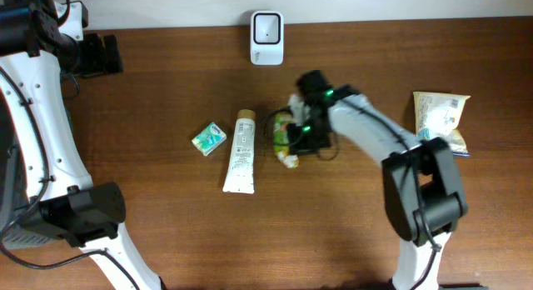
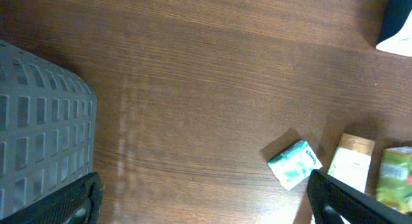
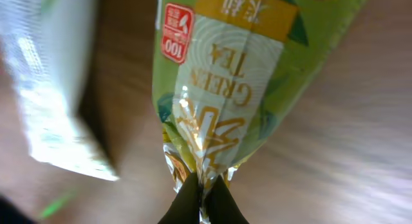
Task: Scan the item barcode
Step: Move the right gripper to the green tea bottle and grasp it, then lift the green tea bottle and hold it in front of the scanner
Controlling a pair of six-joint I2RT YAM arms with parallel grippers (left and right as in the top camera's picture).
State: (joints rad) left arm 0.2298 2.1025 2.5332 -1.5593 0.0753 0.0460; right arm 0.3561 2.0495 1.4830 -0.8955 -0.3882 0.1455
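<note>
Green tea packet [image 3: 222,89] is pinched at its seam by right hand [image 3: 201,186].

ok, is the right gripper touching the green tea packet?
Touching. The right wrist view shows the right gripper with its fingertips pinched shut on the crimped end seal of the green tea packet.

Glossy green foil tea pouch [image 3: 219,89] shows yellow band, red badge; white plastic tube [image 1: 240,157] wears tan cap; small teal-white carton [image 1: 209,138]; dark brown wood-grain table [image 1: 150,90].
</note>
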